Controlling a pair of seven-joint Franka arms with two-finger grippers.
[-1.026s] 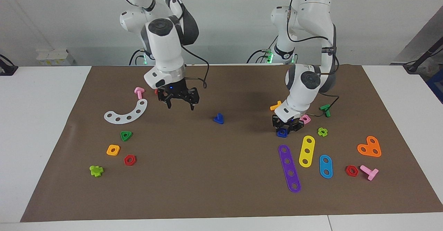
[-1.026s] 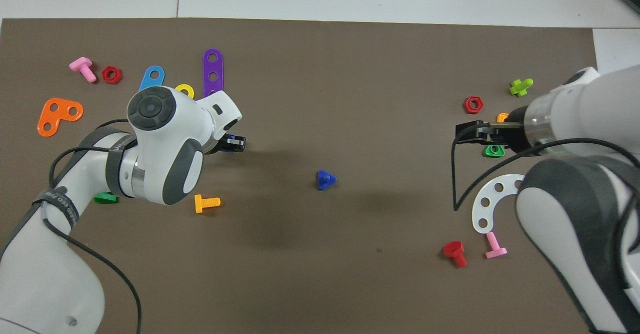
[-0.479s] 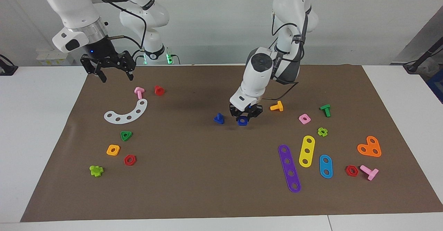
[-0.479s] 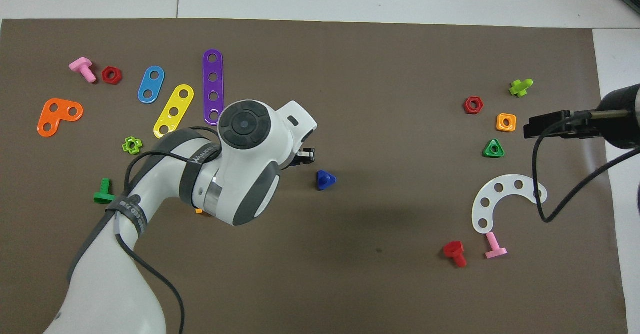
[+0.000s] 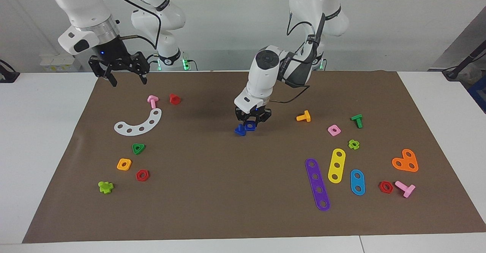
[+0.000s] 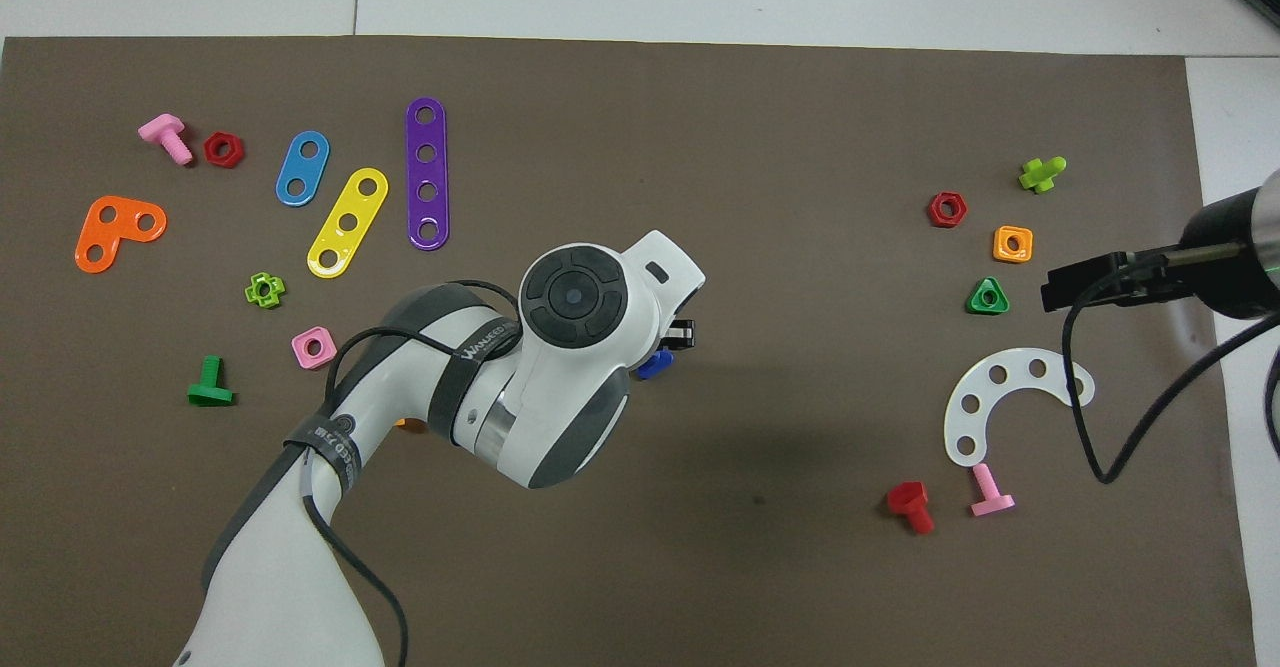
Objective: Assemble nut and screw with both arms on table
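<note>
My left gripper [image 5: 252, 121] is shut on the dark blue square nut [image 5: 250, 126] and holds it low over the middle of the brown mat [image 5: 243, 192]. The nut is right against the dark blue screw [image 5: 239, 131], which lies on the mat; I cannot tell whether they touch. In the overhead view the left arm covers the nut, and only the gripper's tip [image 6: 681, 333] and part of the screw [image 6: 652, 367] show. My right gripper [image 5: 128, 81] is open and empty, raised over the mat's edge at the right arm's end [image 6: 1062, 284], where that arm waits.
An orange bolt [image 5: 303, 116], a pink square nut [image 5: 334, 130] and a green bolt [image 5: 357, 120] lie toward the left arm's end. A red bolt [image 5: 174, 99], a pink bolt [image 5: 152, 101] and a white curved strip [image 5: 138, 124] lie toward the right arm's end.
My left gripper has carried the blue nut from the left arm's end to the screw at the mat's middle. My right gripper has risen and drawn back to the mat's edge.
</note>
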